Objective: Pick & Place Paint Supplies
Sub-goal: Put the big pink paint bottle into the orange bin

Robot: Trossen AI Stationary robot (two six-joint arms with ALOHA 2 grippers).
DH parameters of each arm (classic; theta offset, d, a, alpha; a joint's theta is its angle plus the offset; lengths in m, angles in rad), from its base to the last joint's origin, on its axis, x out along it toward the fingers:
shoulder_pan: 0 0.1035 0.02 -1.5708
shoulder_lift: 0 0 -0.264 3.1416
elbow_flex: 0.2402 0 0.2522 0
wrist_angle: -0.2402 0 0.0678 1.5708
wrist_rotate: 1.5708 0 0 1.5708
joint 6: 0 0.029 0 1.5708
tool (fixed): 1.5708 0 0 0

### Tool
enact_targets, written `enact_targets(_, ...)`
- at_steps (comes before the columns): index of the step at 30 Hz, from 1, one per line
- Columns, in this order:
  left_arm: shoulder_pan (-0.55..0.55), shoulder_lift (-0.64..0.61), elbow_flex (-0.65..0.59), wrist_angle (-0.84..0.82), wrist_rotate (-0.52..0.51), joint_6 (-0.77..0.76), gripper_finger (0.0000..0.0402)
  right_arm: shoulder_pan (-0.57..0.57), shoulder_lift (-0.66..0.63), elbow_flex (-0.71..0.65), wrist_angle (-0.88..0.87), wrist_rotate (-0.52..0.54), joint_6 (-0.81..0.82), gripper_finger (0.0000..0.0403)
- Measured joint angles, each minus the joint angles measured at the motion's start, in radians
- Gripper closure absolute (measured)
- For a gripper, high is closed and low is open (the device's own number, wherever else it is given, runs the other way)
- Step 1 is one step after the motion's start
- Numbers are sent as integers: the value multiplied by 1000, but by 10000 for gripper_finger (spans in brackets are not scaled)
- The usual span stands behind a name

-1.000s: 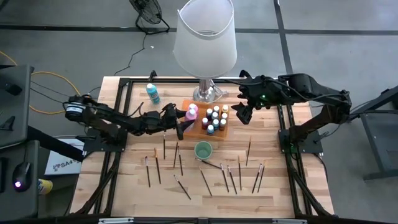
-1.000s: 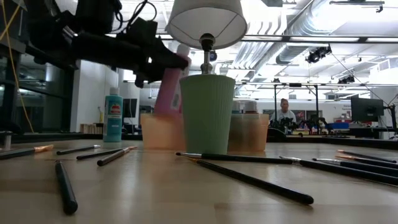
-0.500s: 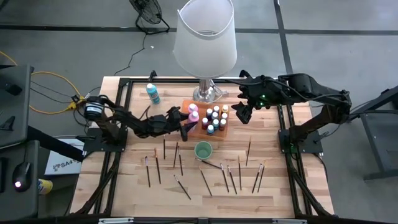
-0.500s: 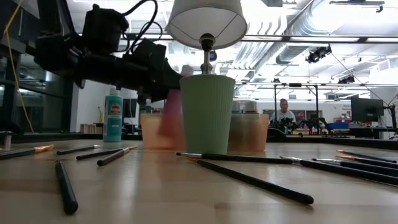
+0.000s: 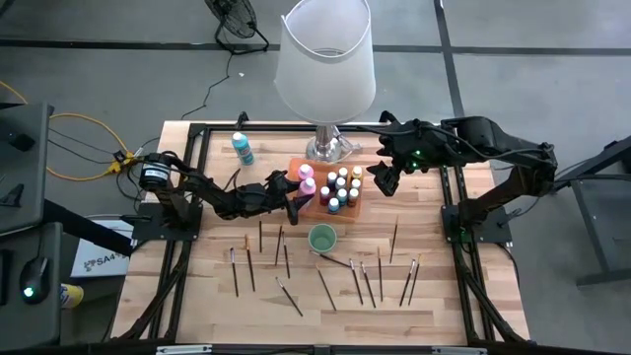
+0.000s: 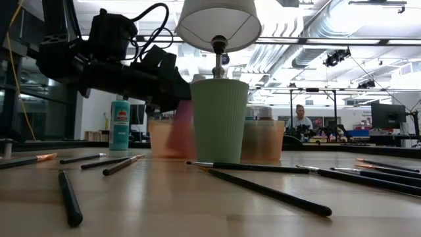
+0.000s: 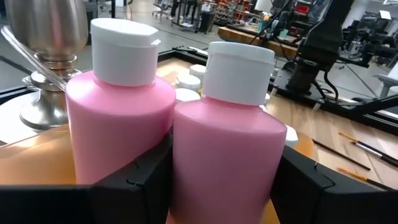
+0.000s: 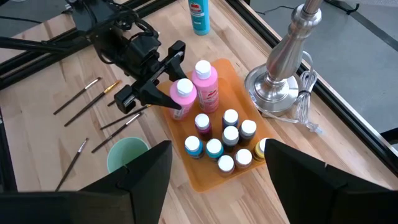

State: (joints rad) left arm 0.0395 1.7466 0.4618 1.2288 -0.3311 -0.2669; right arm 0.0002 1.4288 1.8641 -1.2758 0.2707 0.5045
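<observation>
Holding paint bottles (image 8: 221, 143): orange tray (image 8: 186, 177)

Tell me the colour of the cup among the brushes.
Pale green cup, clearest in the low view.

Two pink bottles (image 8: 194, 90) and small capped bottles (image 8: 222, 143) stand centre-frame; a teal bottle (image 5: 242, 149) upper left; brushes (image 5: 325, 276) scattered below.

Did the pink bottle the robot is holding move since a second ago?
Yes. The left gripper has carried the pink bottle toward the orange tray, beside the other pink bottle. In the low view it has sunk behind the green cup.
</observation>
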Motion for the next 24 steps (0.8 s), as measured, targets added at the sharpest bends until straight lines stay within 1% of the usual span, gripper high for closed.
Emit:
enact_targets(6, 0, 0, 0, -4, 58, 0, 194, 0, 0, 0, 0, 0, 0, 153)
enact_targets(8, -1, 0, 0, -5, 68, 0, 188, 0, 0, 0, 0, -2, 0, 153)
enact_targets(10, -1, 0, 0, -5, 89, 20, 171, 0, 0, 0, 0, -10, 0, 153)
enact_targets(15, -1, -1, 0, 4, 133, 28, 99, 0, 0, 0, 0, -11, 0, 153)
enact_targets(18, -1, -2, 0, 1, 149, 28, 66, 0, 0, 0, 0, -11, -3, 153)
enact_targets(21, -1, -12, 0, -2, 161, 28, 51, 0, 0, 0, 0, -11, -3, 153)
enact_targets(24, -1, -35, 0, -13, 160, 32, 49, 0, 0, 0, 0, -12, -7, 153)
